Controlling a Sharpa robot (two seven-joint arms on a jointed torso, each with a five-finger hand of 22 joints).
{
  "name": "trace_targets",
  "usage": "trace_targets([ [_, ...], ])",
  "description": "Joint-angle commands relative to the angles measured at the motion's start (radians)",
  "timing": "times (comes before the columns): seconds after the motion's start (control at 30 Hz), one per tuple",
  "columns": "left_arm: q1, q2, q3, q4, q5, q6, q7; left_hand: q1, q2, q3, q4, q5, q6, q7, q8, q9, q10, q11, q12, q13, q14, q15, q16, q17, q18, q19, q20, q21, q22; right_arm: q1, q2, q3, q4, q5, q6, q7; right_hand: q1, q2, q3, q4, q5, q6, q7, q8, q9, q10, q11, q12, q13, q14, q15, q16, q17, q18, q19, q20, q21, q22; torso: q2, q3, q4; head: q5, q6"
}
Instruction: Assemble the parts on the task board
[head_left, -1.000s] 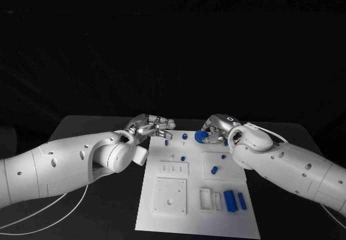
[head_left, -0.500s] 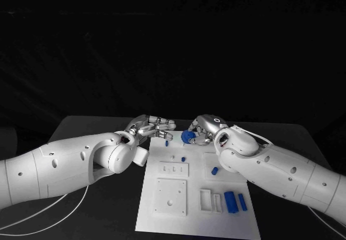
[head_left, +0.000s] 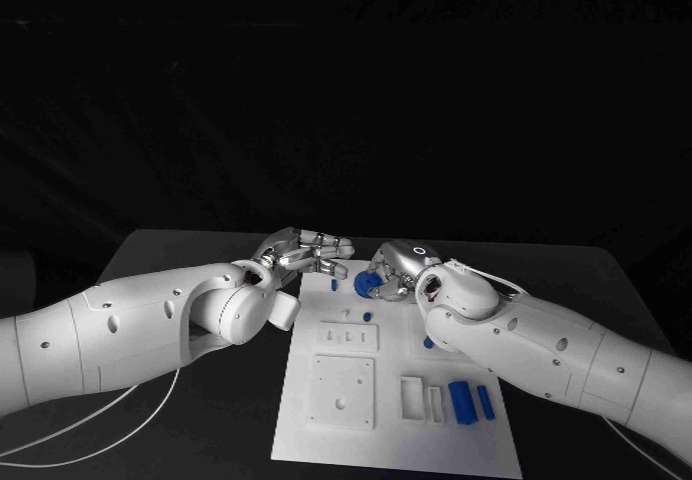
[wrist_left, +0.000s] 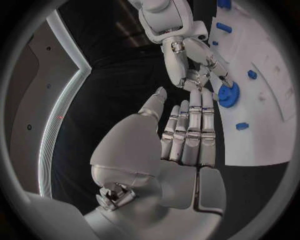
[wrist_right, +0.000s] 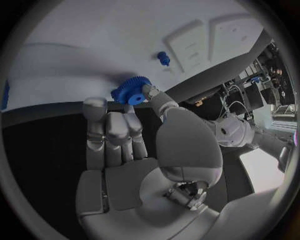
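Head view: the task board (head_left: 397, 400) lies in the middle of the black table (head_left: 173, 250). The right hand (head_left: 397, 262) is over the board's far edge, pinching a blue gear (head_left: 369, 285) in its fingertips. The left hand (head_left: 300, 250) hovers just beside the board's far left corner, fingers nearly straight and together, holding nothing; its fingertips are near the gear but apart from it. A small blue peg (head_left: 335, 285) stands on the board just left of the gear. Two long blue bars (head_left: 467, 402) lie side by side near the board's right near corner, beside a white rectangular frame (head_left: 413, 397).

Left wrist view: left hand (wrist_left: 181, 140) with fingers straight and pressed side by side, thumb apart, nothing in it. Beyond its fingertips the right hand (wrist_left: 197, 65) grips the blue gear (wrist_left: 228, 94) over the board (wrist_left: 262, 135). Small blue pegs stand on the board nearby.

Right wrist view: right hand (wrist_right: 134, 145); thumb and fingertips meet on the blue gear (wrist_right: 130, 92), which sits at the board's (wrist_right: 94, 45) edge. Whether the gear touches the board I cannot tell. A small blue peg (wrist_right: 164, 58) stands further in on the board.
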Motion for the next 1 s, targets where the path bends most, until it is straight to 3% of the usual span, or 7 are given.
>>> trace_targets([
  [0.03, 0.001, 0.004, 0.001, 0.001, -0.003, 0.002, 0.006, -0.005, -0.002, 0.005, 0.003, 0.006, 0.003, 0.003, -0.004, 0.001, -0.005, -0.003, -0.003, 0.002, -0.006, 0.0, 0.003, 0.001, 0.003, -0.007, 0.002, 0.004, -0.002, 0.0, 0.01, -0.006, -0.015, -0.016, 0.017, 0.008, 0.011, 0.002, -0.001, 0.003, 0.004, 0.031, -0.011, 0.006, 0.005, -0.004, -0.003, -0.004, -0.001, 0.0, -0.007, -0.001, -0.002, -0.01, 0.036, -0.004, -0.004, 0.072, 0.0, 0.0001, 0.0014, 0.0, 0.0],
  [0.53, 0.001, 0.007, 0.001, 0.001, -0.003, 0.003, 0.006, -0.005, -0.002, 0.005, 0.003, 0.006, 0.002, 0.003, -0.004, 0.001, -0.005, -0.003, -0.003, 0.002, -0.007, 0.0, 0.002, 0.001, 0.003, -0.008, 0.002, 0.004, -0.003, 0.0, 0.046, -0.018, -0.078, -0.016, 0.017, 0.014, 0.007, 0.001, -0.004, 0.009, 0.002, 0.016, -0.007, 0.006, 0.003, -0.01, -0.001, -0.014, -0.009, -0.001, -0.006, -0.006, -0.006, -0.009, 0.035, -0.003, -0.013, 0.07, 0.0, 0.0002, 0.0006, 0.001, 0.001],
  [0.73, 0.001, 0.007, 0.001, 0.0, -0.003, 0.003, 0.005, -0.005, -0.002, 0.005, 0.003, 0.006, 0.002, 0.003, -0.004, 0.001, -0.005, -0.003, -0.003, 0.002, -0.007, 0.0, 0.002, 0.001, 0.003, -0.008, 0.002, 0.004, -0.003, 0.0, 0.056, -0.02, -0.094, -0.002, 0.01, 0.02, -0.006, -0.005, -0.02, 0.024, -0.014, -0.021, 0.002, 0.005, 0.0, -0.02, 0.004, -0.03, -0.024, -0.002, -0.004, -0.013, -0.012, -0.007, 0.035, -0.002, -0.025, 0.068, 0.0, 0.0, -0.0002, 0.002, 0.0],
  [0.83, 0.001, 0.007, 0.001, 0.0, -0.003, 0.003, 0.005, -0.005, -0.002, 0.005, 0.003, 0.006, 0.002, 0.003, -0.004, 0.001, -0.005, -0.003, -0.003, 0.002, -0.007, 0.0, 0.002, 0.001, 0.003, -0.008, 0.002, 0.004, -0.003, 0.0, 0.056, -0.021, -0.094, 0.011, -0.005, 0.026, -0.015, -0.01, -0.1, 0.064, -0.068, -0.087, 0.015, 0.008, -0.002, -0.022, 0.015, -0.032, -0.03, -0.003, 0.004, -0.016, -0.014, 0.0, 0.036, 0.005, -0.034, 0.066, 0.0, 0.0003, -0.0011, 0.004, 0.001],
  [0.9, 0.001, 0.007, 0.001, 0.0, -0.003, 0.003, 0.005, -0.005, -0.002, 0.005, 0.003, 0.006, 0.002, 0.003, -0.004, 0.001, -0.005, -0.003, -0.003, 0.002, -0.007, 0.0, 0.002, 0.001, 0.003, -0.008, 0.002, 0.004, -0.003, 0.0, 0.052, -0.021, -0.088, 0.019, -0.019, 0.029, -0.002, -0.006, -0.203, 0.136, -0.058, -0.113, 0.022, 0.007, -0.002, -0.024, 0.02, -0.032, -0.036, -0.004, 0.005, -0.017, -0.014, 0.008, 0.038, 0.01, -0.042, 0.065, -0.001, 0.0005, -0.0013, 0.004, 0.002],
  [1.0, 0.001, 0.006, 0.001, -0.001, -0.003, 0.003, 0.005, -0.005, -0.002, 0.005, 0.003, 0.006, 0.002, 0.003, -0.004, 0.001, -0.005, -0.003, -0.003, 0.002, -0.007, 0.0, 0.002, 0.001, 0.003, -0.008, 0.002, 0.004, -0.003, 0.0, 0.041, -0.021, -0.072, 0.025, -0.041, 0.03, 0.01, -0.013, -0.26, 0.198, -0.051, -0.119, 0.023, 0.007, -0.002, -0.026, 0.022, -0.032, -0.041, -0.004, 0.005, -0.017, -0.013, 0.01, 0.041, 0.01, -0.047, 0.066, -0.001, 0.0008, -0.0011, 0.004, 0.002],
])
